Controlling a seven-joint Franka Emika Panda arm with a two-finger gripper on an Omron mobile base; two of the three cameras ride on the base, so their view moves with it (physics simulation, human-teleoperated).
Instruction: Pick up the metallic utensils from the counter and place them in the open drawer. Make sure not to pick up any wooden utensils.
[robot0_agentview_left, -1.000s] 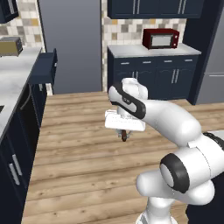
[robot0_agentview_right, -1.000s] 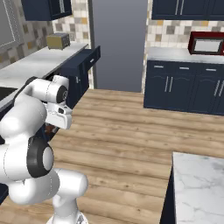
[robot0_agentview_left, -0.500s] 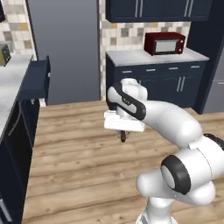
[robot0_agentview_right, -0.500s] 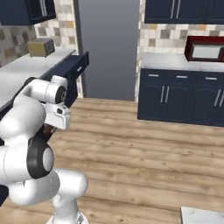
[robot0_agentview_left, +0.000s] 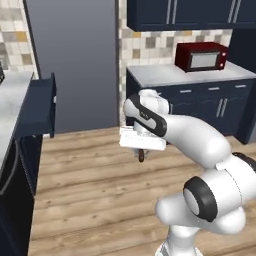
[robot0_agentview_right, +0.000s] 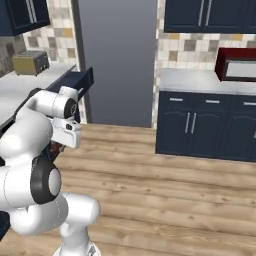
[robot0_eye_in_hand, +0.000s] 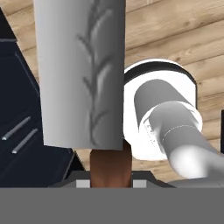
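In my gripper (robot0_eye_in_hand: 111, 177) I hold a metallic utensil (robot0_eye_in_hand: 81, 74) with a dark brown handle and a broad dull grey blade; the jaws are closed on the brown handle at the bottom centre of the hand view, and the blade rises up the middle of that frame. In the left base view the gripper (robot0_agentview_left: 141, 156) hangs at the centre of the frame over a pale wood plank floor (robot0_agentview_left: 95, 195), the brown handle end poking out below it.

The open navy-blue drawer (robot0_agentview_left: 41, 107) stands out at the left of that frame, under the edge of a grey-white worktop (robot0_agentview_left: 11, 105). In the right base view the same drawer (robot0_agentview_right: 77, 82) sits at upper left, with a yellowish toaster (robot0_agentview_right: 31, 62) on the worktop behind it.

Behind, a tall flat grey panel (robot0_agentview_left: 72, 60) fills the upper middle. To its right are navy cabinets with silver bar handles (robot0_agentview_left: 215, 107), a pale countertop (robot0_agentview_left: 185, 75) bearing a red microwave (robot0_agentview_left: 201, 56), and a checkered tile wall (robot0_agentview_left: 150, 45).
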